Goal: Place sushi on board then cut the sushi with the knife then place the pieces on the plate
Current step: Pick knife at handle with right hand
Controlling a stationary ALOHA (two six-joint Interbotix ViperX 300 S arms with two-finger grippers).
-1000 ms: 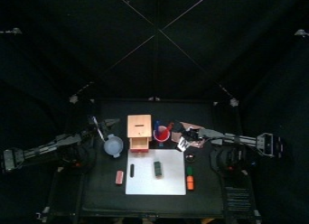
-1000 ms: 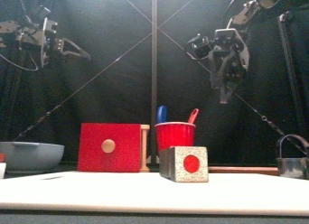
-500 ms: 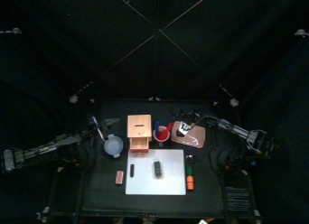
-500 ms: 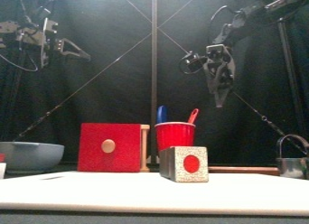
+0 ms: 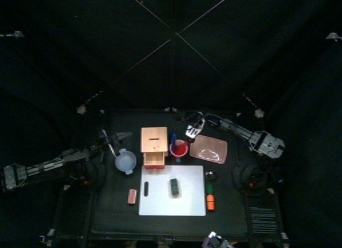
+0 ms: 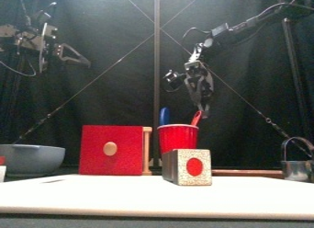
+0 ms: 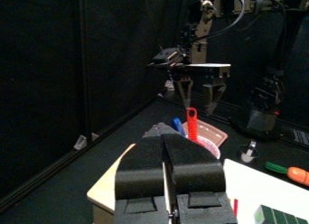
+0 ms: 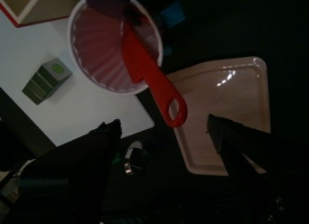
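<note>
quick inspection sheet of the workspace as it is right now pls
surface: small black table; white cutting board at front centre.
job's things: dark green toy sushi roll lies on the board; red cup holds a red toy knife and a blue toy knife; flat pink tray sits right of the cup.
clutter: pale wooden box with red drawer front, blue-grey bowl, round metal cutter, orange toy food.
grippers: right claw open, above the cup, lined up with the red knife; left claw shut, raised at the left.
cables: black ones along the robot arms.
surroundings: black curtains; crossed wires and frame posts also seen.
</note>
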